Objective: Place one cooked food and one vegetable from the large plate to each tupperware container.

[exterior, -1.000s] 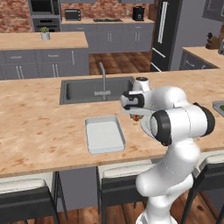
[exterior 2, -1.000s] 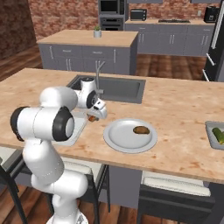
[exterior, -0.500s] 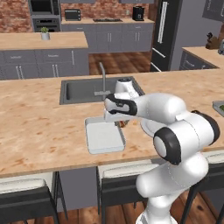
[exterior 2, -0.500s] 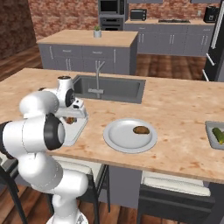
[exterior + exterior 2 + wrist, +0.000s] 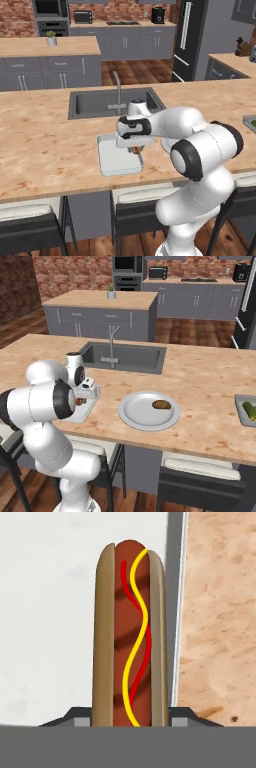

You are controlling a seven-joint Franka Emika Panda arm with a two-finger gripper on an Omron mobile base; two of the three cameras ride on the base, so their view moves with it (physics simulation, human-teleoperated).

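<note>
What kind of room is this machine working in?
It looks like a home kitchen, computer-rendered: a sink with a faucet set in a wooden counter, an oven against a brick wall, and a refrigerator.

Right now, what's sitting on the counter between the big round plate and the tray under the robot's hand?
Nothing: in the right base view, bare wood counter separates the plate from the tray.

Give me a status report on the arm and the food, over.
Gripper shut on hot dog, fingers at its sides. Hot dog hangs over near tupperware container, by its wall. Large plate holds one brown food piece. Nothing in the way.
</note>
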